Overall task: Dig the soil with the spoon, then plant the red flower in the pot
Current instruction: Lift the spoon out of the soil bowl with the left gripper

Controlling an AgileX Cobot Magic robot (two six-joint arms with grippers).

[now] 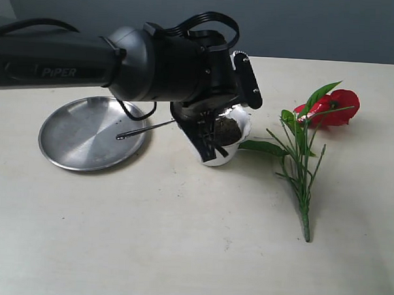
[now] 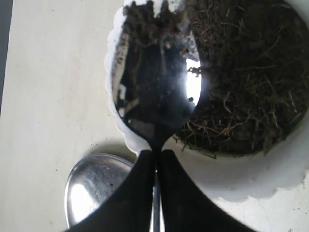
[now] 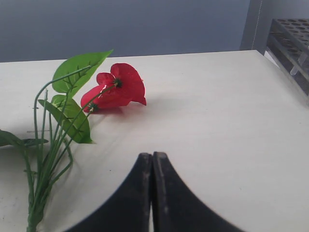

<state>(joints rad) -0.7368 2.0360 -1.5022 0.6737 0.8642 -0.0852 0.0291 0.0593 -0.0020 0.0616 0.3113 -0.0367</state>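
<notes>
The right end effector (image 3: 152,159), jaws pressed together, hangs over the bench (image 3: 227,111). The red flower (image 3: 116,89) lies flat nearby, and a dark rack (image 3: 289,43) stands by the bench's edge.

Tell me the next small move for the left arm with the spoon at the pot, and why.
Probably press the spoon tip deeper into the soil and lever some aside. The left gripper is shut on the spoon, its tip at the soil near the pot rim, and no hole shows. The red flower lies unplanted on the table; the right gripper is shut and empty.
</notes>
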